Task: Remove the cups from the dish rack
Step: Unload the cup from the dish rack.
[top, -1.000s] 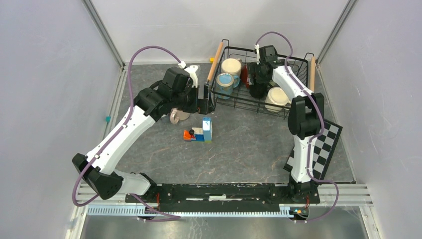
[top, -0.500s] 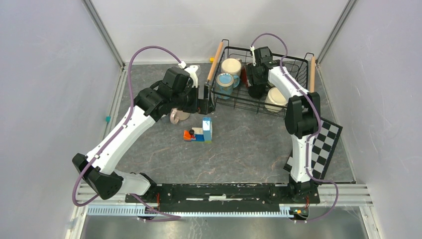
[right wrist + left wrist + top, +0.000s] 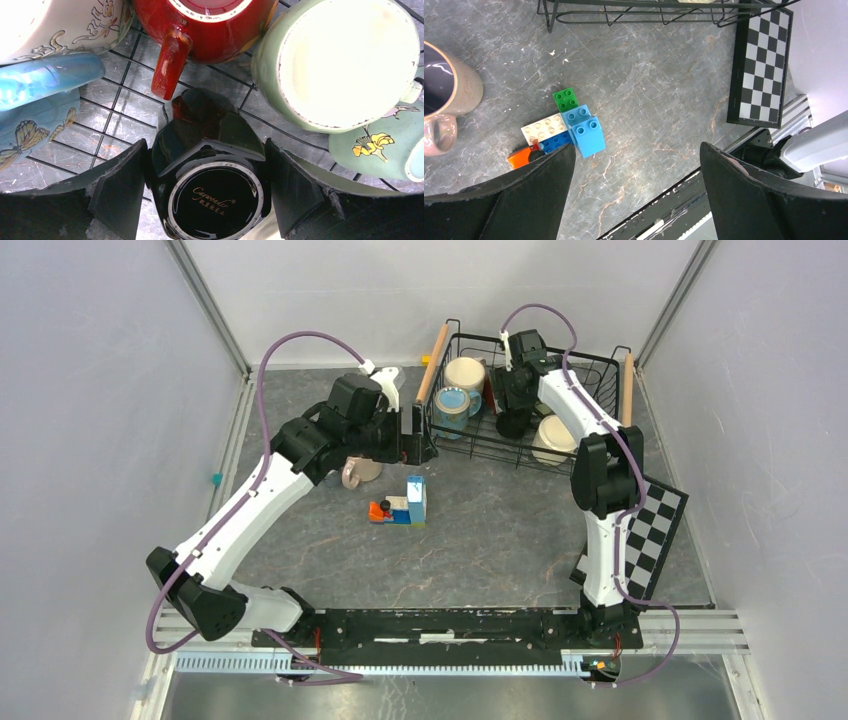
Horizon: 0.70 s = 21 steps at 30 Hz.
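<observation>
Unloading is standing at an early stage, judging by the count. One pink-beige mug (image 3: 355, 472) is sitting upright on the table (image 3: 480, 540), outside the dish rack (image 3: 603, 370) and just beside the left arm; it is the only cup showing clear of the wire basket. Inside the rack at least six cups are waiting: a cream mug (image 3: 465, 373) and a blue mug (image 3: 452, 403) toward the left end, a dark red mug (image 3: 210, 25) near the middle, and a pale green mug (image 3: 345, 65) with a teal mug (image 3: 380, 145) touching it toward the right. Among them a black mug (image 3: 210, 200) is lying base-up on the rack floor. The right gripper (image 3: 205, 165) is reaching down into the rack and straddling this black mug. Its fingers (image 3: 117, 195) are standing one on each side, at or very near the mug wall, and whether they are already clamping it cannot be told. The left gripper (image 3: 636, 150) is hanging spread wide and empty above the table, over a toy block cluster (image 3: 569, 130) and just short of the rack's near-left corner. The step in hand appears to be the pickup of the black mug, and the bulk of the load is awaiting removal.
</observation>
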Each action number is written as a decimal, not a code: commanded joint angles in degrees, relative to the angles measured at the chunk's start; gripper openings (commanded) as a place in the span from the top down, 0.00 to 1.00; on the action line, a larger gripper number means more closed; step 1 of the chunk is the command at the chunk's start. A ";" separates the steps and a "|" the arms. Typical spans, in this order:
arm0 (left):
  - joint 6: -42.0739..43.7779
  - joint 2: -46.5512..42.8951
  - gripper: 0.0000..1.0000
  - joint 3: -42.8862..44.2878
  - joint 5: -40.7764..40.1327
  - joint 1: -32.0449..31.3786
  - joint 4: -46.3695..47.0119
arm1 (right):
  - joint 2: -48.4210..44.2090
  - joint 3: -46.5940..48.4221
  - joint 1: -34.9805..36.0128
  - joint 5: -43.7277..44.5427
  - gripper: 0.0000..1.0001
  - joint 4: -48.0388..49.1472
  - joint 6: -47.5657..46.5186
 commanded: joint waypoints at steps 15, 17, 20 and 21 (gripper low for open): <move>-6.83 0.34 0.00 -2.66 1.46 -0.15 10.23 | -14.20 -1.05 -0.57 1.94 0.72 1.28 2.77; -7.18 0.85 0.00 -2.56 2.15 -0.04 11.62 | -15.19 -1.08 -0.58 1.50 0.72 1.18 3.33; -8.32 1.33 0.00 -3.06 3.49 0.40 15.06 | -16.71 -0.97 -0.51 1.52 0.73 0.87 4.17; -8.62 1.66 0.00 -3.07 3.98 0.60 16.00 | -17.24 -0.93 -0.60 1.49 0.73 0.77 4.42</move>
